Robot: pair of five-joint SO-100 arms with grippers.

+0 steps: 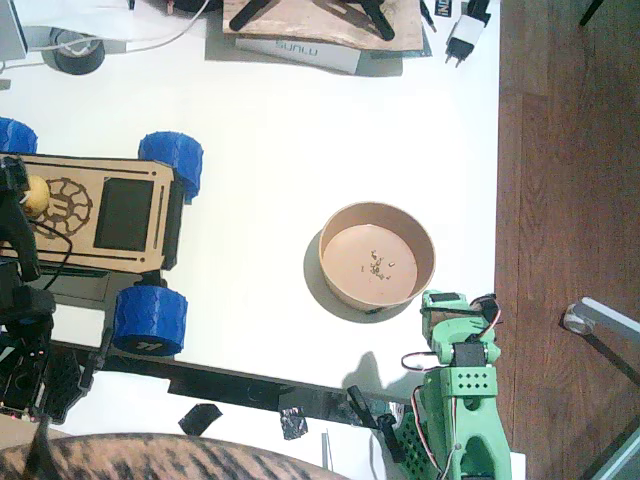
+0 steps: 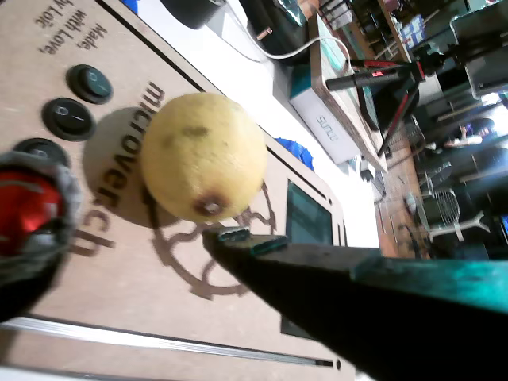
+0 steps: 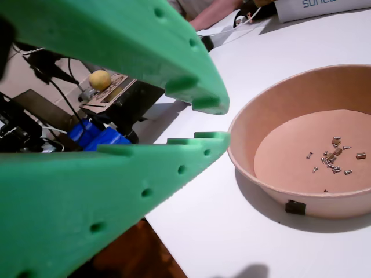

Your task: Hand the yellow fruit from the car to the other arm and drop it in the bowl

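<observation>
Nearest in a wrist view, the black left gripper (image 2: 238, 238) is reaching in at the yellow fruit (image 2: 203, 157), one dark finger lying just under it and a blurred red-tipped part sitting off to the other side, so the jaws are standing open around the fruit rather than clamped on it, though whether the finger is actually touching the skin is hard to tell at this angle. The fruit is resting on the car (image 1: 90, 210), on the plywood deck over the engraved gear emblem, beside a row of black switches (image 2: 70, 119), so the task is only beginning: no lift, no handover and no drop is showing yet. In another wrist view the green right gripper (image 3: 208, 121) is hanging with its jaws parted and holding nothing, waiting beside the bowl (image 3: 272, 104), which is carrying only a few small crumbs or screws. In the fixed view the bowl is sitting on the white desk (image 1: 270, 130) between the car and the other arm (image 1: 460, 400), with open desk between them, so the blue ribbed wheels (image 1: 150, 318) and the bowl's own rim seem the likeliest things to get in the way of a pass. Farther off, a roll of black tape (image 1: 78, 50), a white charger plug (image 1: 463, 38) and a tripod's legs on a board (image 1: 310, 15) are lying along the far edge, well apart from the work.
</observation>
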